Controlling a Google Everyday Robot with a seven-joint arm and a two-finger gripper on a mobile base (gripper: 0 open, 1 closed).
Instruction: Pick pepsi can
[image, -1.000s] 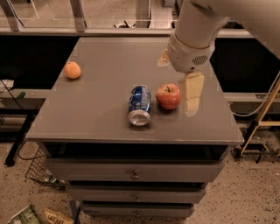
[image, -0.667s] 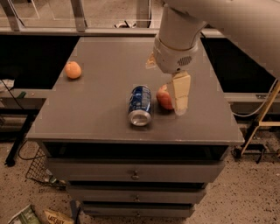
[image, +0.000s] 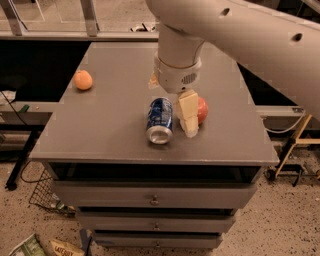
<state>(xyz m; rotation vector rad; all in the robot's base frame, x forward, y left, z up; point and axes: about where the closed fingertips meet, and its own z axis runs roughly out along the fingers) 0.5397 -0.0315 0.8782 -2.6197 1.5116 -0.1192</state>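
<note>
Left to right on the grey table (image: 100, 140): a small orange fruit (image: 83, 80) near the left edge, unmoved; the pepsi can (image: 160, 120) lying on its side near the middle front, silver end toward the camera, where it lay a second ago; and the red apple (image: 202, 110) just to its right. The gripper (image: 175, 102), earlier to the right of the apple, has shifted leftward. It now hangs spread apart and empty over the gap between can and apple, its near cream finger (image: 189, 114) covering the apple's left side.
</note>
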